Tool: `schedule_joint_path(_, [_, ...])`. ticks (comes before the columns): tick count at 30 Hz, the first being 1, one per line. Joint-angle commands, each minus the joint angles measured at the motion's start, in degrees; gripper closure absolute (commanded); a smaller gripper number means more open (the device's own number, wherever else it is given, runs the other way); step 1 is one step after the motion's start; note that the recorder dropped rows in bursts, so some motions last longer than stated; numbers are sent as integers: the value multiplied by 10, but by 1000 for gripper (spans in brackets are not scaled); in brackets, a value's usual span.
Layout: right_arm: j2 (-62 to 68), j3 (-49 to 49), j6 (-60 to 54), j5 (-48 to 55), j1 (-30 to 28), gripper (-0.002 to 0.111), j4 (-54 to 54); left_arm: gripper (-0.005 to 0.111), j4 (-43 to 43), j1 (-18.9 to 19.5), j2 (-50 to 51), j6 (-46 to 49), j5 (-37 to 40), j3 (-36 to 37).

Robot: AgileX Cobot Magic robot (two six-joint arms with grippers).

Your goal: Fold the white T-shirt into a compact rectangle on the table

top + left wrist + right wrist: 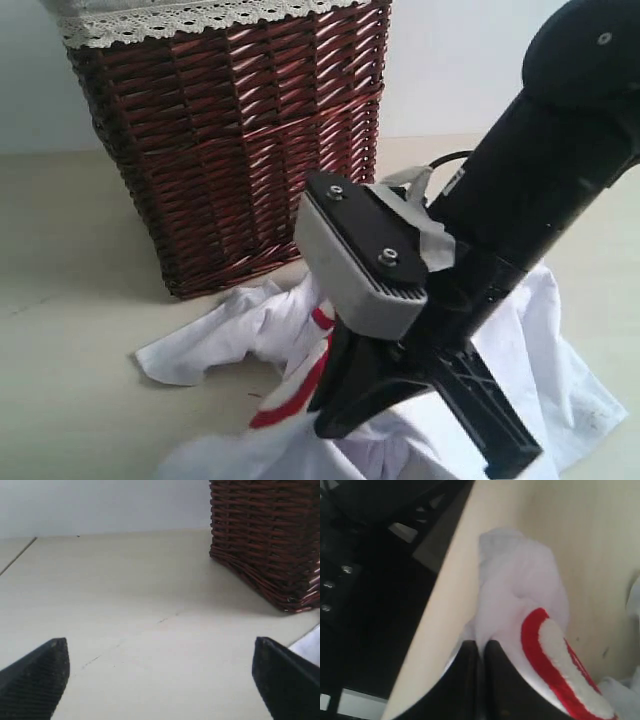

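Premises: a robot test bench dressed with household props (laundry items, laboratory plainness). Evidence: a black robot arm (530,170) works over a plain cream table (70,330) against a blank pale wall (470,60). A lace-trimmed wicker basket (240,150) stands at eleven o'clock from the crumpled white T-shirt (215,335).

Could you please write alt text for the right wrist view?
The right gripper, jaws shut, pinches a bunched fold of the white T-shirt, its red band curling beside it, well above the cream table.
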Motion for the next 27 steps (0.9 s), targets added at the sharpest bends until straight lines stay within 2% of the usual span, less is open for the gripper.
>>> schedule_joint_path(1, [-20,19,17,38,5,108,-4,12,-4,2,-3,-2,-3,0])
schedule_joint_path(5, [-9,55,1,38,7,105,28,12,-4,2,-3,-2,-3,0])
schedule_joint_path(7, [-6,77,1,38,7,94,33,12,-4,2,-3,-2,-3,0])
schedule_joint_path(10, [-6,105,-2,38,7,66,33,12,-4,2,-3,-2,-3,0])
schedule_joint_path(13, [-8,114,-2,38,7,50,33,12,-4,2,-3,-2,-3,0])
schedule_joint_path(17, [-48,108,20,34,7,49,24,12,-4,2,-3,-2,-3,0])
schedule_joint_path(20, [-97,87,72,-15,-13,49,-30,12,-4,2,-3,-2,-3,0])
schedule_joint_path(23, [-134,75,153,-57,-81,49,-110,12,-4,2,-3,-2,-3,0])
schedule_joint_path(27, [-138,84,216,-59,-212,49,-220,12,-4,2,-3,-2,-3,0])
